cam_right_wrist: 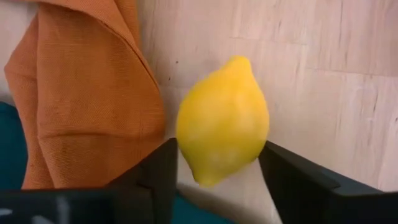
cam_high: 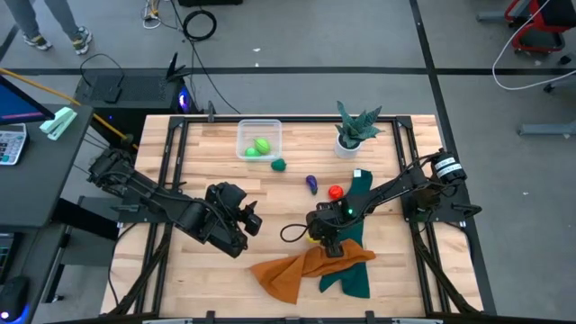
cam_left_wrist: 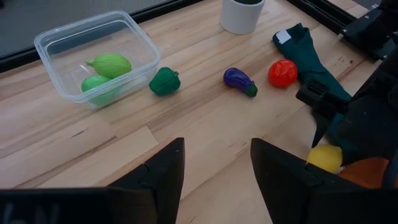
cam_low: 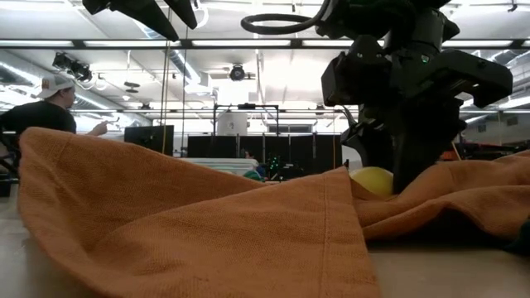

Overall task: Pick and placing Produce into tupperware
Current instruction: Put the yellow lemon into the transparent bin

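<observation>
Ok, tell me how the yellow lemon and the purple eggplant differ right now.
The yellow lemon sits between the right gripper fingers beside the orange cloth; the purple eggplant lies untouched on bare table. The lemon is plump, the eggplant slimmer with a green cap. Both remain outside the tupperware.

Bright, even overhead light; the orange cloth [cam_low: 190, 223] is blurred up close.

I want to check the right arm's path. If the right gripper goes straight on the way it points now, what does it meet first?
The lemon: it sits between the right gripper fingers, which stand open on either side of it. Behind it is the table. Whether the fingers already touch it is unclear.
</observation>
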`<state>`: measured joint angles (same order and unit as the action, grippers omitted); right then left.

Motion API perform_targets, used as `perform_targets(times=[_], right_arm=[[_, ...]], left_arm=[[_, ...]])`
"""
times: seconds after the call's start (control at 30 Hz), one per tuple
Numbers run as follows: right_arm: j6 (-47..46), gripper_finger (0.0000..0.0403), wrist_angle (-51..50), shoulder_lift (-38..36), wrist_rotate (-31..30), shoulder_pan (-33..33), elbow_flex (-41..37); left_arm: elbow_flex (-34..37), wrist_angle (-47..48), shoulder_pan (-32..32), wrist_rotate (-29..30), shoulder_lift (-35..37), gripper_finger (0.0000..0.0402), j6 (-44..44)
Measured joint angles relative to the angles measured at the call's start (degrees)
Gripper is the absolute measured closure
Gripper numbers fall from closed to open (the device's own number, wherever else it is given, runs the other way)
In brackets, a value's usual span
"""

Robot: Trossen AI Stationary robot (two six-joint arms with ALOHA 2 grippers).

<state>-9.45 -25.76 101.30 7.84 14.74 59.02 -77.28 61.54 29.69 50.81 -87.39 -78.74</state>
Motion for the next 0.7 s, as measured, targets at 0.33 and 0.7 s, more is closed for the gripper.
perform_targets(times=[0.33, 0.7], right_arm=[[-4.07, 0.0095, 0.41, 0.00, -0.02, 0.00, 0.00], [-6.14, 0.0169, 5.84, 0.00, 0.96, -0.07, 0.08]], left_arm=[[0.00, 0.00, 0.00, 0.00, 0.00, 0.0211, -0.02], [0.00, 0.09, 0.00, 0.17, 0.00, 0.0211, 0.02]])
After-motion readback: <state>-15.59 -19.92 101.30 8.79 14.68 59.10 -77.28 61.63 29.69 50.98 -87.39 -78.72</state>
